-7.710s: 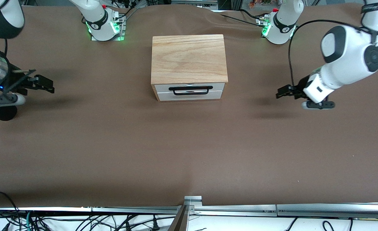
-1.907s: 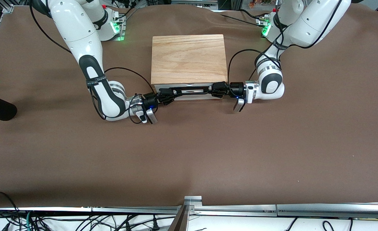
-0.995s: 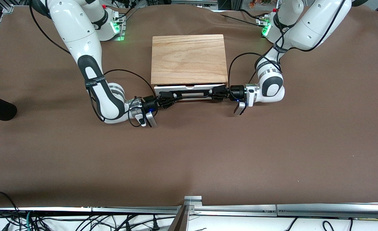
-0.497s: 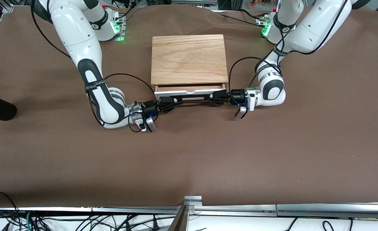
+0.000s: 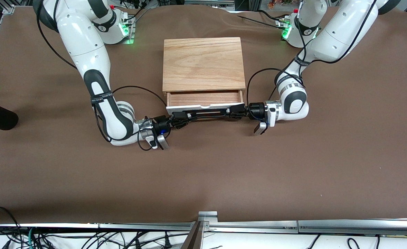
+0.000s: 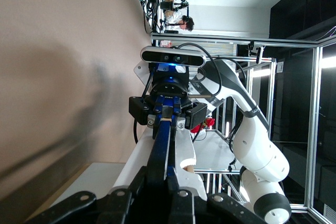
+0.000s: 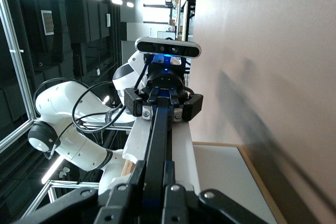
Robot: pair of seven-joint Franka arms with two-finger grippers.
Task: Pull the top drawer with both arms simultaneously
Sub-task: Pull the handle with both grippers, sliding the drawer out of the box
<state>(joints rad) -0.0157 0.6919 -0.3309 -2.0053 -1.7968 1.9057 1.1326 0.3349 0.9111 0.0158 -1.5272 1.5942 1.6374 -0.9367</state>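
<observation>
We find the top drawer [image 5: 205, 99] partly drawn out of the oak cabinet [image 5: 203, 63], which stands midway between the two table ends and close to the edge where the arm bases are mounted. The left gripper [image 5: 234, 111] is clamped on the black bar handle [image 5: 207, 113] at the end toward the left arm's end of the table, and the right gripper [image 5: 180, 117] is clamped on the handle's other end; both wrist views look straight along the bar pinched between the fingers, with the other arm's gripper closed on it farther off. We judge the pull to be under way but not complete. To do it well, both arms should draw toward the front-camera edge of the table at equal rate and in a straight line square to the drawer front, so the drawer does not rack in its casing. Grip should hold firm without twisting the thin bar, and the light cabinet may slide if the pull jerks. The exposed strip of reddish-brown drawer interior [image 5: 205, 98] shows no contents; the portion under the cabinet top is hidden. We see nothing resting on the cabinet top.
</observation>
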